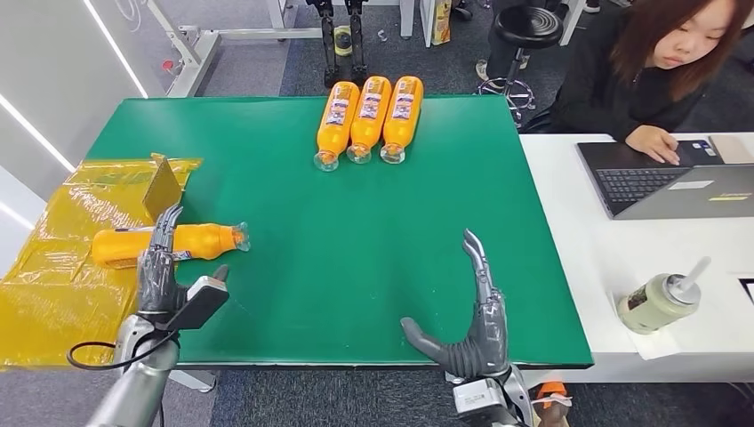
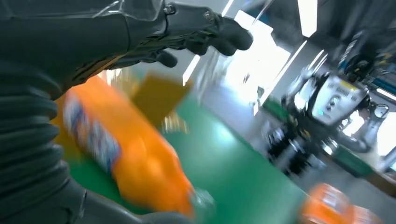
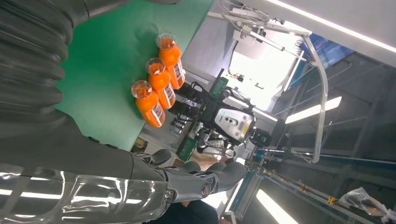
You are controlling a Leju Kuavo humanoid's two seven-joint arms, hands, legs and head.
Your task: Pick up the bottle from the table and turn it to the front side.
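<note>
Head view: orange bottle (image 1: 191,241) lying flat.

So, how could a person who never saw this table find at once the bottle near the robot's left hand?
Start at the green table and go to its left edge, where a yellow plastic sheet lies. The lone bottle lies there on its side under the left hand. Unlike the three bottles in a row at the far edge, it lies crosswise.
</note>
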